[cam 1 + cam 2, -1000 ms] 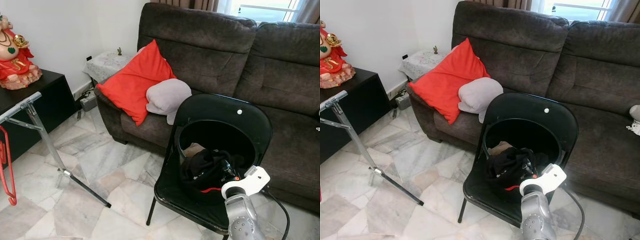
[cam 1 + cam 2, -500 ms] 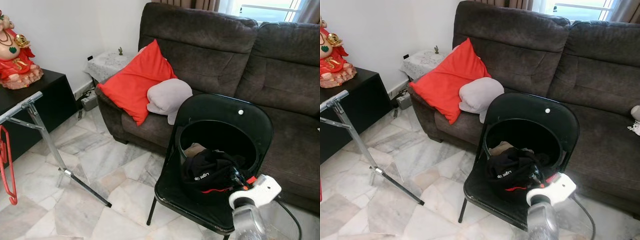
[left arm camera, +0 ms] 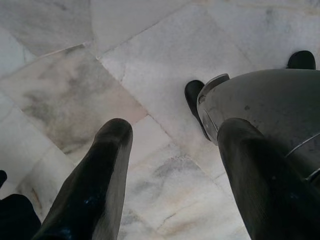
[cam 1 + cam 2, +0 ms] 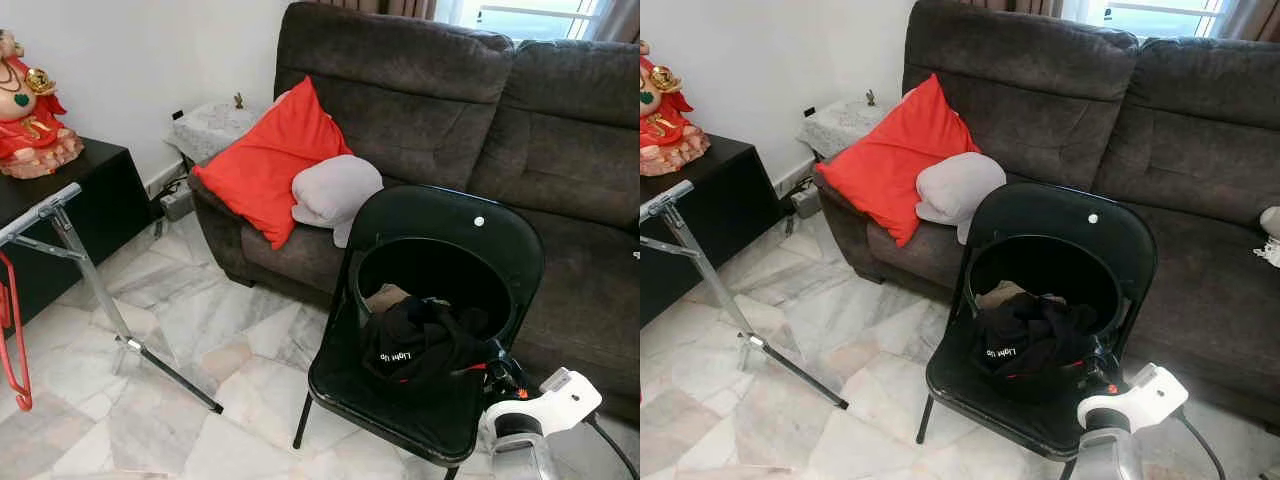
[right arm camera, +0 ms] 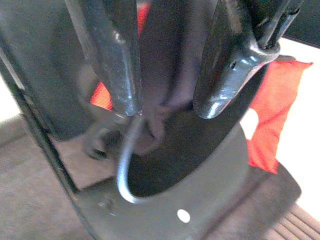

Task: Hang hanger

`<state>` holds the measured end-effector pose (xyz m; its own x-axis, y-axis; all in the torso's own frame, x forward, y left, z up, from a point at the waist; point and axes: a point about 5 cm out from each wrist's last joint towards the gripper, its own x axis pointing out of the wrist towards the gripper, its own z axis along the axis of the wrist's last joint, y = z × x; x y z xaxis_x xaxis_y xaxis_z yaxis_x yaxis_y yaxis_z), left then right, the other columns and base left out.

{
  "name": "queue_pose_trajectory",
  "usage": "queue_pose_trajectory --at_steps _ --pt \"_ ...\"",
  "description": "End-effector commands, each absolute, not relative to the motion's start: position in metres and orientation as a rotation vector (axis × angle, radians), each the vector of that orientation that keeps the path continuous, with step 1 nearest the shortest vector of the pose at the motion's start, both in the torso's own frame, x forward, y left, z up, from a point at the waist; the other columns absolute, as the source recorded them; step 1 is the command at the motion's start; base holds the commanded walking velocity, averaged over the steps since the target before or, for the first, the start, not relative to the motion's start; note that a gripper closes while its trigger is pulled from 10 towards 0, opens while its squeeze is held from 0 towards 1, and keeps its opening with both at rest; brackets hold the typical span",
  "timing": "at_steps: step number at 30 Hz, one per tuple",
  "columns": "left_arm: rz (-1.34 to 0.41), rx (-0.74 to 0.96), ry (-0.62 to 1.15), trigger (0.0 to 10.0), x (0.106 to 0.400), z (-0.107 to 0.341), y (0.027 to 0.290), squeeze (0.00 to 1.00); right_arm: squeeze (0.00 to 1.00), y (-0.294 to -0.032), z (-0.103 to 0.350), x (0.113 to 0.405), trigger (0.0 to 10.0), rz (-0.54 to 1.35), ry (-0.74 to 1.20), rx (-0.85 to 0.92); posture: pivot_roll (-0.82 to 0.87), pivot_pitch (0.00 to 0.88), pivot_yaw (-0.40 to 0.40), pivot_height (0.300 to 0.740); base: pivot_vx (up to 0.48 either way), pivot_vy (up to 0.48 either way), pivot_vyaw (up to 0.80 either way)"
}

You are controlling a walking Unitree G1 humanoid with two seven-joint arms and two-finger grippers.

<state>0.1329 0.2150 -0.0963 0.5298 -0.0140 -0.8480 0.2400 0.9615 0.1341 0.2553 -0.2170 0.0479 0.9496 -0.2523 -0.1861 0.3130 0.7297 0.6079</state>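
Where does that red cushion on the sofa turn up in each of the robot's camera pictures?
Left eye view: red cushion left of centre, leaning at the sofa's left end.
Right eye view: the same place, left of centre.
Right wrist view: probably the red patch beyond the black chair back.
Left wrist view: faces the marble floor instead.
Shared landmark: the white dot on that chair back.

White lettering reading roughly "Light Up" stands on the black garment (image 4: 420,345) heaped in and over the rim of a black tub on the seat of a black folding chair (image 4: 440,240); the print is small and tilted, so the wording remains uncertain. No other text is legible.
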Motion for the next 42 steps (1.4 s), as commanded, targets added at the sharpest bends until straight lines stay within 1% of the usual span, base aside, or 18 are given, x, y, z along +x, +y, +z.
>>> queue_pose_trajectory --at_steps 1,2,4,5,10,11,17,18,19,20,22,29,30,32,33,38,41,42 --pt "-0.16 0.277 1.04 10.0 0.126 -0.098 0.22 0.0 0.0 -0.226 0.039 0.249 10.0 -0.363 0.128 0.653 0.06 0.042 0.029 0.74 0.0 0.0 0.0" --pt "-0.161 0.278 1.042 10.0 0.126 -0.098 0.22 0.0 0.0 -0.231 0.036 0.246 10.0 -0.387 0.143 0.649 0.05 0.042 0.03 0.74 0.0 0.0 0.0" --pt "-0.193 0.265 0.945 10.0 0.157 -0.087 0.213 0.0 0.0 -0.237 0.031 0.241 10.0 -0.419 0.158 0.649 0.05 0.042 0.03 0.74 0.0 0.0 0.0" --pt "-0.218 0.256 0.868 10.0 0.184 -0.076 0.207 0.0 0.0 -0.241 0.028 0.239 10.0 -0.429 0.166 0.65 0.05 0.041 0.031 0.74 0.0 0.0 0.0" --pt "-0.215 0.261 0.88 10.0 0.187 -0.074 0.211 0.0 0.0 -0.247 0.017 0.236 10.0 -0.432 0.2 0.654 0.05 0.041 0.035 0.74 0.0 0.0 0.0" --pt "-0.211 0.264 0.892 10.0 0.185 -0.075 0.212 0.0 1.0 -0.247 0.015 0.237 10.0 -0.42 0.202 0.652 0.05 0.04 0.036 0.74 0.0 0.0 0.0" --pt "-0.191 0.275 0.937 10.0 0.179 -0.077 0.222 0.0 0.99 -0.257 0.005 0.233 10.0 -0.438 0.278 0.493 0.06 0.036 0.039 0.74 0.0 0.0 0.0" --pt "-0.19 0.275 0.939 10.0 0.178 -0.077 0.222 0.0 0.38 -0.257 0.005 0.233 10.0 -0.433 0.286 0.464 0.06 0.036 0.04 0.74 0.0 0.0 0.0" --pt "-0.189 0.276 0.941 10.0 0.178 -0.078 0.223 0.0 0.14 -0.258 0.004 0.232 10.0 -0.428 0.289 0.441 0.06 0.036 0.04 0.74 0.0 0.0 0.0" --pt "-0.189 0.278 0.947 10.0 0.177 -0.078 0.223 0.0 0.0 -0.261 0.004 0.23 10.0 -0.414 0.307 0.367 0.06 0.034 0.043 0.74 0.0 0.0 0.0" --pt "-0.187 0.278 0.955 10.0 0.175 -0.079 0.223 0.0 0.0 -0.265 0.005 0.229 10.0 -0.397 0.314 0.265 0.06 0.032 0.045 0.74 0.0 0.0 0.0" --pt "-0.187 0.279 0.98 10.0 0.169 -0.082 0.222 0.0 0.0 -0.279 0.009 0.229 10.0 -0.369 0.318 0.101 0.05 0.028 0.046 0.74 0.0 0.0 0.0" --pt "-0.186 0.279 0.983 10.0 0.168 -0.082 0.223 0.0 0.0 -0.278 0.007 0.23 10.0 -0.324 0.356 0.001 0.05 0.028 0.046 0.74 0.0 0.0 0.0" --pt "-0.185 0.279 0.984 10.0 0.168 -0.082 0.223 0.0 0.0 -0.278 0.005 0.23 10.0 -0.308 0.379 -0.04 0.05 0.029 0.046 0.74 0.0 0.0 0.0" --pt "-0.184 0.279 0.989 10.0 0.166 -0.083 0.225 0.0 0.0 -0.278 0.002 0.229 10.0 -0.267 0.426 -0.133 0.05 0.029 0.046 0.74 0.0 0.0 0.0" --pt "-0.183 0.279 1.002 10.0 0.163 -0.084 0.227 0.0 0.0 -0.287 -0.007 0.223 10.0 -0.252 0.538 -0.226 0.05 0.031 0.046 0.74 0.0 0.0 0.0" --pt "-0.183 0.28 1.008 10.0 0.163 -0.084 0.229 0.0 0.0 -0.295 -0.008 0.222 10.0 -0.185 0.61 -0.418 0.05 0.035 0.047 0.74 0.0 0.0 0.0" --pt "-0.183 0.28 1.008 10.0 0.163 -0.084 0.229 0.0 0.0 -0.295 -0.008 0.222 10.0 -0.185 0.61 -0.418 0.05 0.035 0.047 0.74 0.0 0.0 0.0"
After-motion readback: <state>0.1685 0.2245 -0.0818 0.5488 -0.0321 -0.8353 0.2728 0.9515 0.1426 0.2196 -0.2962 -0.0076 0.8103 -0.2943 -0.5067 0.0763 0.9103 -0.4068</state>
